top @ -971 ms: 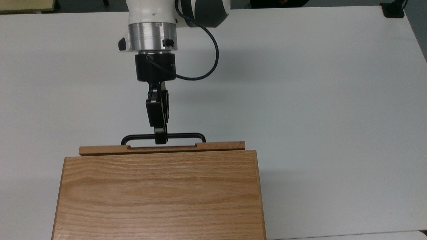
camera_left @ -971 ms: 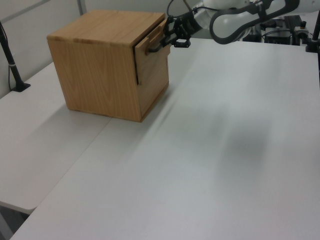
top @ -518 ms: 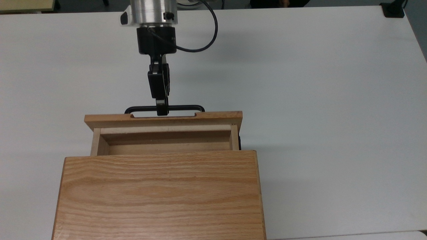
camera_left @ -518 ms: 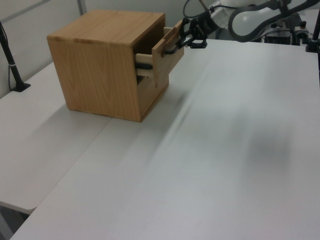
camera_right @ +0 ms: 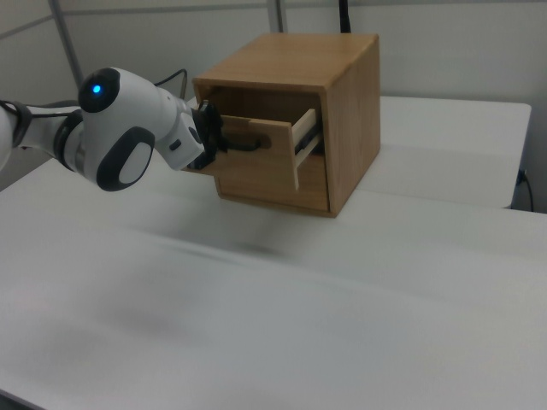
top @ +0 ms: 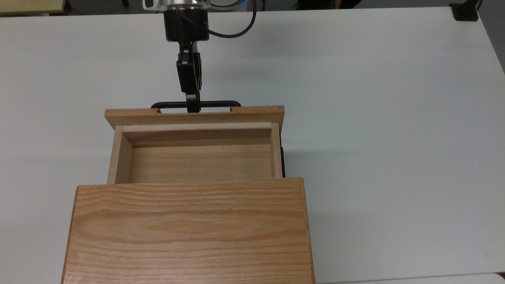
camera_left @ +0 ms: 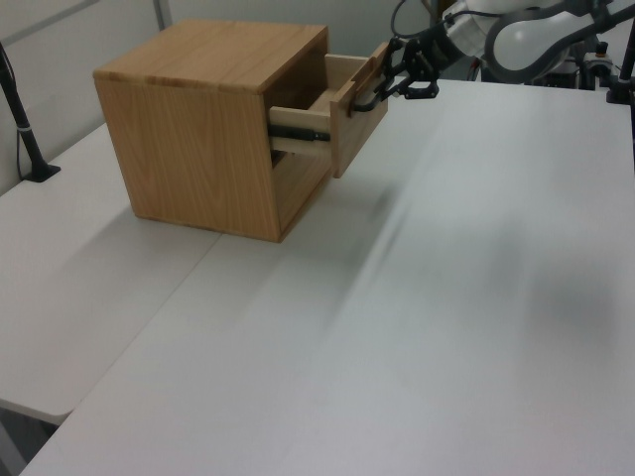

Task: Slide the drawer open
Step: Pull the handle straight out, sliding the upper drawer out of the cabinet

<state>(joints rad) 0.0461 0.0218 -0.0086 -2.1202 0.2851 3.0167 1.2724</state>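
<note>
Claw: I see the claw (top: 192,105) clamped on the handle (top: 196,105) mid-bar.
Drawer: the drawer (top: 196,152) juts about halfway out of the cabinet (top: 189,228), above the desk (top: 375,118).
Risk: I judge pulling off-axis could bind the slides or drag the cabinet.
Arm: reaches slanting down toward the drawer front, wrist in line.

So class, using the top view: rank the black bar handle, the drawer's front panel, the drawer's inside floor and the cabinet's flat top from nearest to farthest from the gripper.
1. Black bar handle: gripped by the gripper, near its middle.
2. Front panel: just behind the handle.
3. Drawer's inside floor: farther down the top view.
4. Cabinet top: farthest, at the top view's bottom.
</note>
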